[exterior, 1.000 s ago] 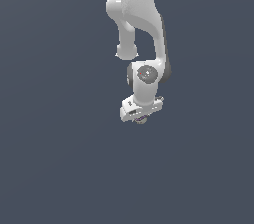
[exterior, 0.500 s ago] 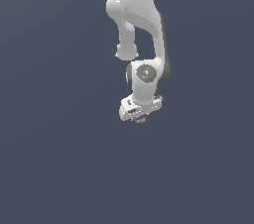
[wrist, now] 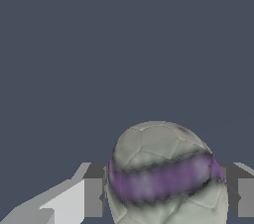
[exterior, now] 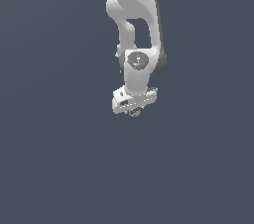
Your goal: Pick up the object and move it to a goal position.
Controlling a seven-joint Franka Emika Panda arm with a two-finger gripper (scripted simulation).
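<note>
In the exterior view the white arm (exterior: 135,20) comes down from the top edge, where its upper part is cut off, against a plain dark grey-blue ground with no edge or horizon to be made out. At its lower end the pincer (exterior: 134,110) points downward, and its fingers are mostly hidden behind the white hand block, so from this side their gap cannot be judged. Just beneath that block only a small sliver of the ball (exterior: 134,113) peeps out, greyish with a trace of purple, too small to read any detail.

The wrist view is far clearer. Going from its left side across, a pale grey finger (wrist: 92,196) stands close against the ball (wrist: 163,173), then the ball itself fills the middle, greyish-beige with stitched panels and a purple band round it, and then the second finger shows on the far side, partly cut off by the frame. The pincer (wrist: 166,198) is wide open around the ball, one finger at each flank. The ball's lower part runs out of the picture. A faint reddish mark near its upper edge is hard to make out.
</note>
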